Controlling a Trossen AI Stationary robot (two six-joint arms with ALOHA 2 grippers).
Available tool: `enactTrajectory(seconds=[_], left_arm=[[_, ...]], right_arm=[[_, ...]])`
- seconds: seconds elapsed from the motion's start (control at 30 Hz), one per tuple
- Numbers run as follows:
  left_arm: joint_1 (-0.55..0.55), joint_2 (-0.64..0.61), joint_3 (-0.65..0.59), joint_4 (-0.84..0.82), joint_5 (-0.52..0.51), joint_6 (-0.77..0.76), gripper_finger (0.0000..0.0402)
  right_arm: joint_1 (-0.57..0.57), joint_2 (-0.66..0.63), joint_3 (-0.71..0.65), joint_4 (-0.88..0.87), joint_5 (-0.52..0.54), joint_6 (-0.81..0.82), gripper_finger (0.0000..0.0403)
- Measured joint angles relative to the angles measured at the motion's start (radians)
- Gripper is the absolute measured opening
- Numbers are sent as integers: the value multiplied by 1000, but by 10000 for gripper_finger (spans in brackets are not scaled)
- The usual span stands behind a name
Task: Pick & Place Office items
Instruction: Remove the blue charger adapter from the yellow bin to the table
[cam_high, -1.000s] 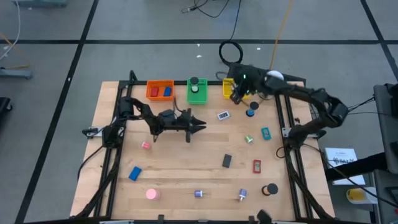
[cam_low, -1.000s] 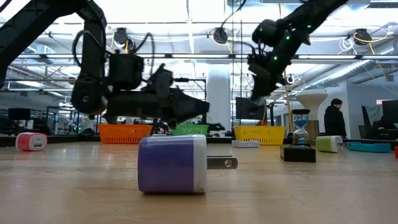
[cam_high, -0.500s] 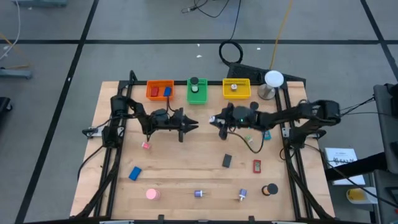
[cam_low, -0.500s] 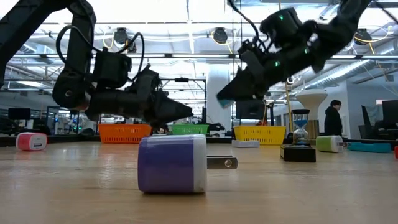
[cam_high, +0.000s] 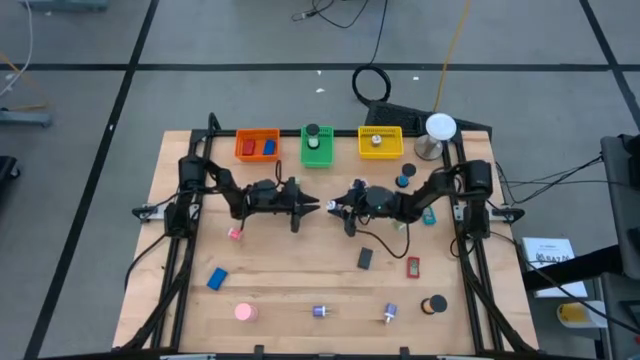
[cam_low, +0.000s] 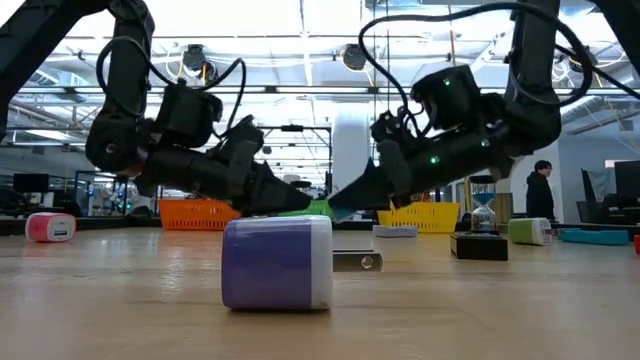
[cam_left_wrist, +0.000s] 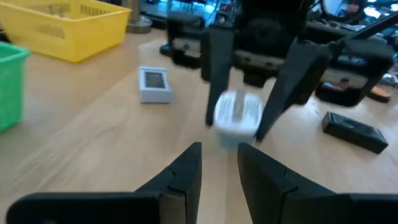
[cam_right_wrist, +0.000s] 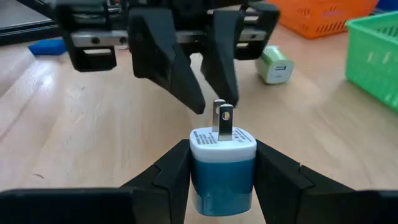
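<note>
My right gripper (cam_right_wrist: 222, 163) is shut on a blue-and-white plug charger (cam_right_wrist: 222, 149), seen small over the table's middle in the high view (cam_high: 337, 208). Its two metal prongs (cam_right_wrist: 222, 118) point at my left gripper (cam_high: 312, 205). That gripper faces it from the table's left, a short gap away, open, with nothing between its fingers (cam_left_wrist: 219, 168). Both grippers hang nearly level, a little above the wood (cam_low: 318, 198). Other office items lie scattered on the table, among them a purple charger (cam_low: 277, 262) lying on its side. My right gripper pinches the charger's blue body by its two opposite sides (cam_right_wrist: 198, 167) between the two fingers. The fingers come nearly level from the table's right. The charger is lifted clear of the table, its white end and prongs sticking out beyond the fingertips toward the left gripper.
Orange (cam_high: 257, 145), green (cam_high: 318, 146) and yellow (cam_high: 380, 142) bins line the far edge, and a white-domed stand (cam_high: 438, 128) is at the far right. A black block (cam_high: 366, 259), a red piece (cam_high: 412, 267), a blue block (cam_high: 217, 278) and a pink round piece (cam_high: 245, 312) lie nearer.
My right gripper has swung from above the yellow bin down and toward the table's middle. It has tipped from pointing down to nearly level and has stayed shut on the charger. It now faces the left gripper, which has drawn back slightly toward the table's left.
</note>
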Motion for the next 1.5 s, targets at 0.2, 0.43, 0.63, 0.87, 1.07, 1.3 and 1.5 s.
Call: enactTrajectory(seconds=[0.2, 0.43, 0.63, 0.87, 1.07, 1.3, 1.5], left_arm=[[-48, 0, 83, -144, 1, 53, 96], [-65, 0, 114, -205, -6, 86, 34], [-59, 0, 115, -211, 2, 99, 8], [-59, 0, 117, -201, -17, 106, 3], [-59, 0, 117, -205, -18, 106, 8], [-59, 0, 117, -206, -33, 105, 8], [-59, 0, 116, -206, -38, 104, 4]], right_arm=[[6, 4, 4, -2, 4, -20, 136], [6, 4, 9, -43, 2, -45, 137], [10, 4, 10, -51, 3, -73, 140], [10, 6, 10, -93, 1, -73, 163], [10, 5, 10, -115, 0, -73, 175], [10, 2, 10, -146, 1, -73, 197], [10, -5, 10, -166, 2, -72, 225]])
